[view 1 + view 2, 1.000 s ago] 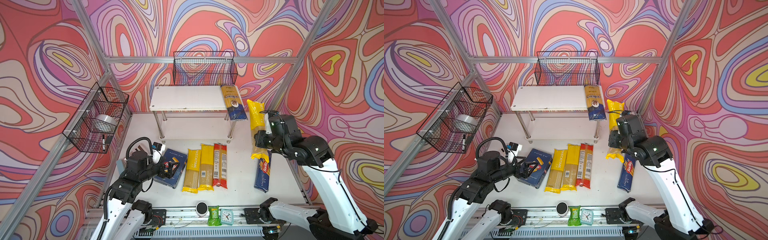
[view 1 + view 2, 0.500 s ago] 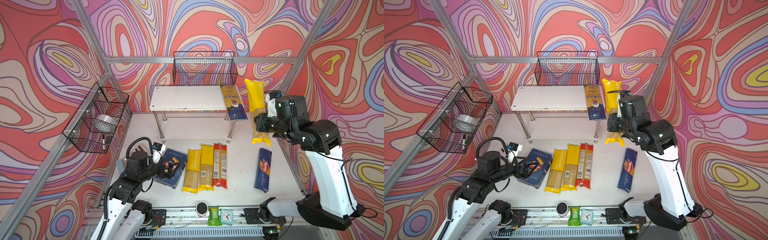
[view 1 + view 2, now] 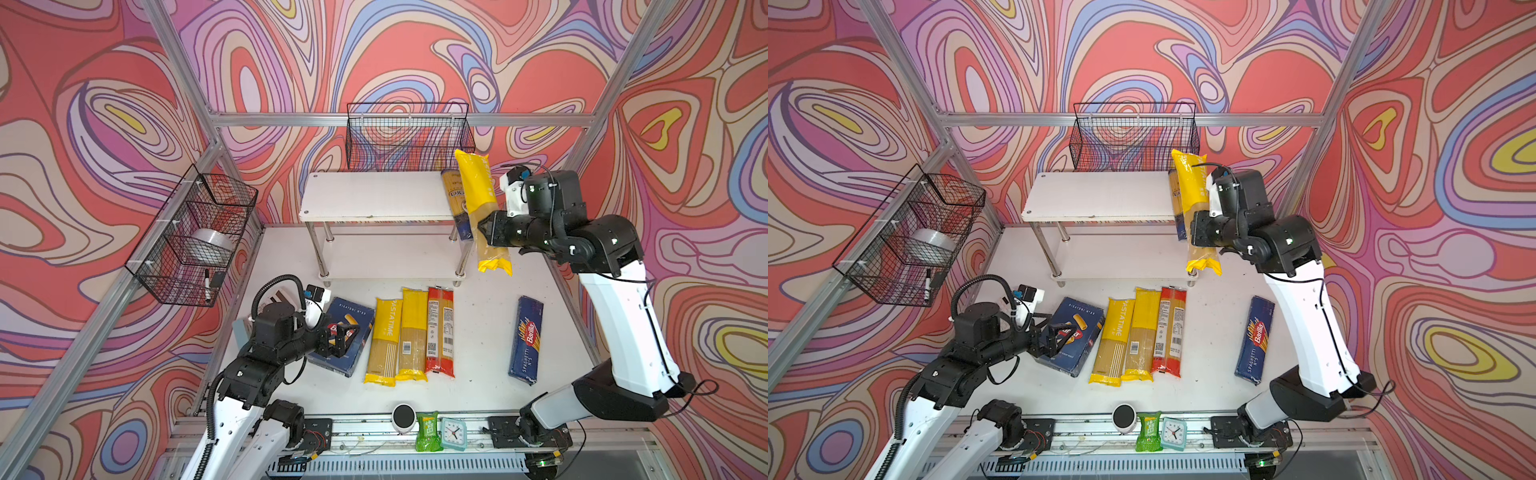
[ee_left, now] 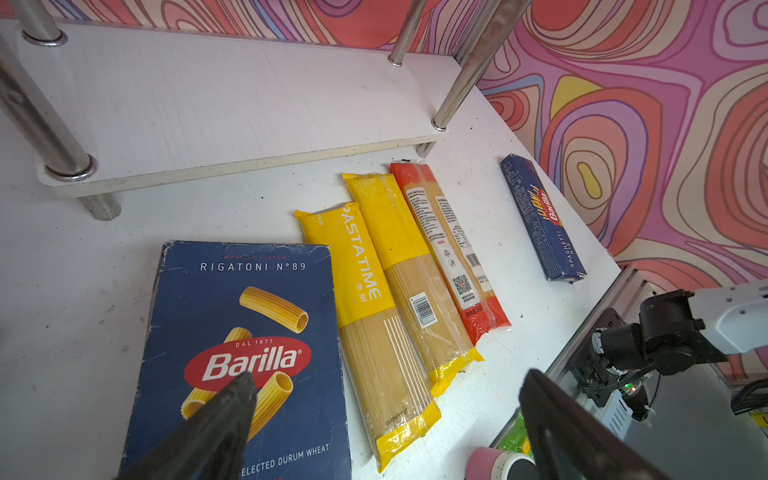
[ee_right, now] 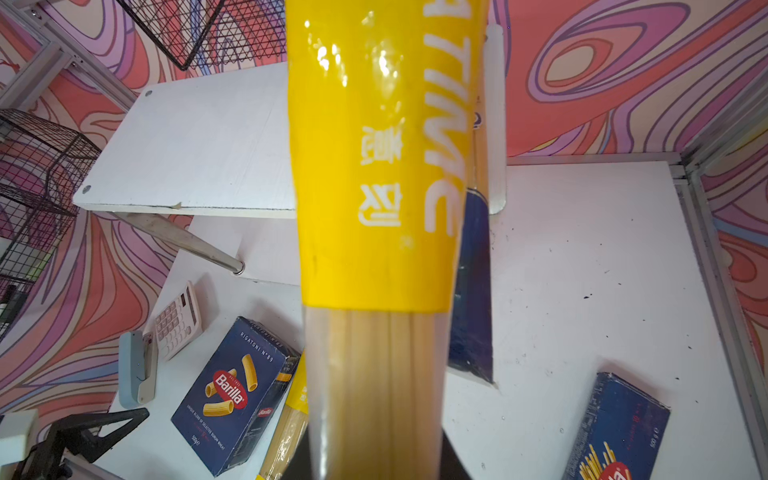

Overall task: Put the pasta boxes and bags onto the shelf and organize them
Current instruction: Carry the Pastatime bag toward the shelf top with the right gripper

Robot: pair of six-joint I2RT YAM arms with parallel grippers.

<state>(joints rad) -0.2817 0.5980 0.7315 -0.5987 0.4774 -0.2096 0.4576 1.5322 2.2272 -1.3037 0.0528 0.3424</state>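
My right gripper point(image 3: 486, 230) is shut on a yellow-ended bag point(image 3: 478, 195) and holds it in the air, tilted. The bag's upper end overlaps the right end of the shelf point(image 3: 374, 199), beside a gold and dark blue bag point(image 3: 451, 195) lying on the top tier. In the right wrist view the held bag point(image 5: 374, 166) hides the jaws. My left gripper point(image 4: 388, 380) hovers open and empty over the rigatoni box point(image 4: 249, 291). On the table lie two yellow-ended bags point(image 3: 384, 336), a red-ended bag point(image 3: 440, 328) and the spaghetti box point(image 3: 527, 336).
A black wire basket point(image 3: 409, 137) hangs behind the shelf and another point(image 3: 195, 232) on the left wall. A calculator point(image 5: 176, 320) and a stapler point(image 5: 135, 365) lie near the left arm. A speaker point(image 3: 404, 415), green packet point(image 3: 428, 430) and clock point(image 3: 453, 432) line the front rail.
My right gripper has lifted the yellow-ended bag from low over the table, near the spaghetti box, up and leftward to the shelf's top right end. The left arm has not moved.
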